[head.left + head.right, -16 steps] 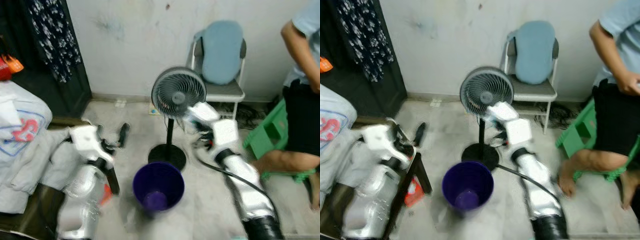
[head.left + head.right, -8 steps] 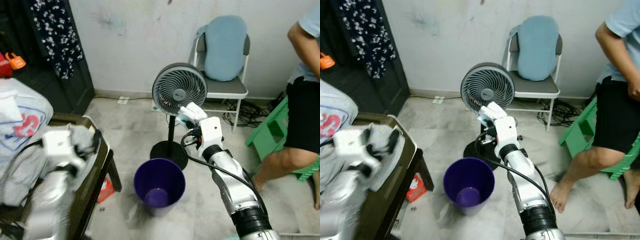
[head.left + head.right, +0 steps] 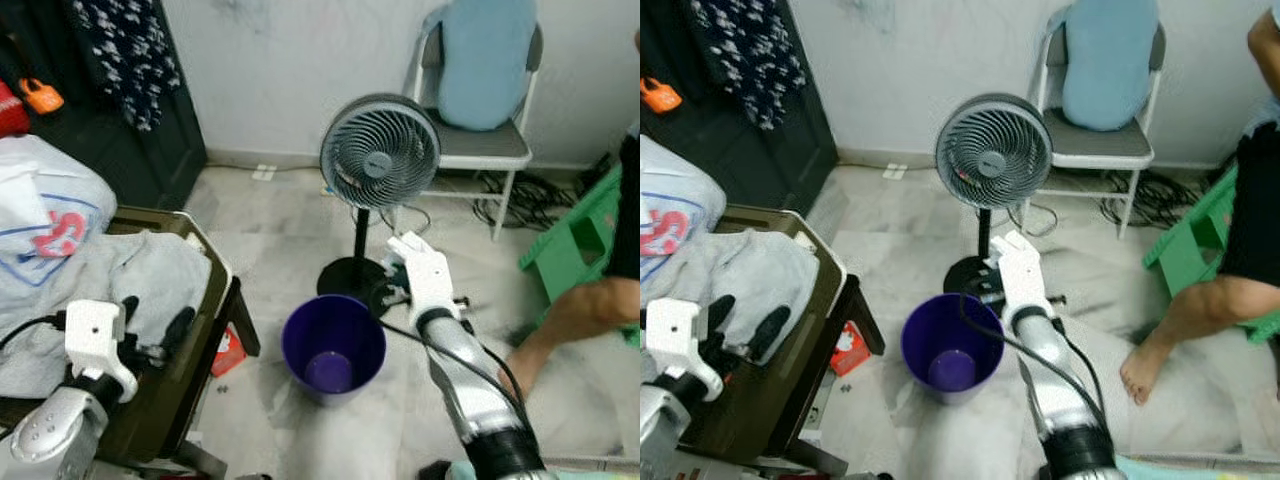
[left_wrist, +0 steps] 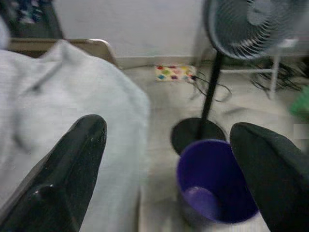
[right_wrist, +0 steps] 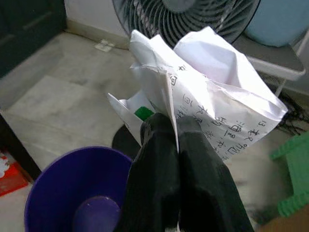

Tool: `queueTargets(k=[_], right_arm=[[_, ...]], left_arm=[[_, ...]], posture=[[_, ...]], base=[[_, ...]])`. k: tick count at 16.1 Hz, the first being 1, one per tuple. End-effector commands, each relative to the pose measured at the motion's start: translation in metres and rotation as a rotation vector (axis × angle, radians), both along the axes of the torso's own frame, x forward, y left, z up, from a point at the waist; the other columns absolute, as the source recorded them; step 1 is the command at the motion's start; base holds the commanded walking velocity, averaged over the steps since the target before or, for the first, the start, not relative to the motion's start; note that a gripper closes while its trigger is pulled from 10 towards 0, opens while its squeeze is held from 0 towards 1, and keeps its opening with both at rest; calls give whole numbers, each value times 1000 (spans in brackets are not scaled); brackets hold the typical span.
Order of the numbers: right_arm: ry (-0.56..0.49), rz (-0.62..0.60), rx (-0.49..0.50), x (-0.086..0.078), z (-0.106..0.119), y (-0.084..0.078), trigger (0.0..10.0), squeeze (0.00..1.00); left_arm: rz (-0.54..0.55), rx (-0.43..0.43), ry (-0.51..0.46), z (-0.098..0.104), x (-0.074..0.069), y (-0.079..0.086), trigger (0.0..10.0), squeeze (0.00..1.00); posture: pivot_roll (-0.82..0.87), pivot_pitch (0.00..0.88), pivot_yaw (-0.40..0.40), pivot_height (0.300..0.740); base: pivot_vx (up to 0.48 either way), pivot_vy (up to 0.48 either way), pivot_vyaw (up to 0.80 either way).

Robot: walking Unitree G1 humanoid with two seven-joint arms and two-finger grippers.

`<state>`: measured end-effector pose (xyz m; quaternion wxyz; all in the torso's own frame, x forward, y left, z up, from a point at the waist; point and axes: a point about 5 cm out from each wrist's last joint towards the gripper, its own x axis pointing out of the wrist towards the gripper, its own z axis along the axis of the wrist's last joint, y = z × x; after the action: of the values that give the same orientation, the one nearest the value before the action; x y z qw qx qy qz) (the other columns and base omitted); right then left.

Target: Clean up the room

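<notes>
Here, grey floor (image 3: 270, 230) (purple bin (image 3: 333, 347))

One purple bin (image 3: 334, 349) stands on the floor, and the rest is counted from it. One standing fan (image 3: 379, 152) rises just behind the bin. One folding chair (image 3: 483, 140) with one blue cushion (image 3: 482, 60) is farther back, beyond the fan. One green stool (image 3: 580, 238) sits to the bin's right. One red carton (image 3: 228, 351) lies at its left, beside one desk (image 3: 195, 343) carrying one grey garment (image 3: 150, 277). One crumpled paper (image 5: 207, 94) is above the bin.
</notes>
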<state>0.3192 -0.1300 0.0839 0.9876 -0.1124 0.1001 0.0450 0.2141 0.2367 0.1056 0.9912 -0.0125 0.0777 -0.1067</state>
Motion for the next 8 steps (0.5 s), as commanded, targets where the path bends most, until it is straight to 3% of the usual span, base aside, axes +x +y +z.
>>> queueTargets(k=[1, 3, 5, 8], right_arm=[[26, -18, -1, 3, -4, 3, 10000, 0], [24, -18, 3, 9, -2, 8, 10000, 0], [45, 23, 5, 16, -4, 26, 10000, 0], [77, 85, 14, 24, -5, 59, 10000, 0]], left_arm=[[-20, 2, 5, 4, -5, 1, 10000, 0], [-48, 5, 21, 7, -14, 3, 10000, 0], [-75, 25, 63, 7, -25, 9, 10000, 0], [-71, 37, 74, 10, -27, 14, 10000, 0]], posture=[[66, 175, 51, 740], [86, 191, 66, 740], [110, 214, 93, 740], [137, 223, 105, 740]], base=[[0, 0, 0], [0, 0, 0], [0, 0, 0], [0, 0, 0]])
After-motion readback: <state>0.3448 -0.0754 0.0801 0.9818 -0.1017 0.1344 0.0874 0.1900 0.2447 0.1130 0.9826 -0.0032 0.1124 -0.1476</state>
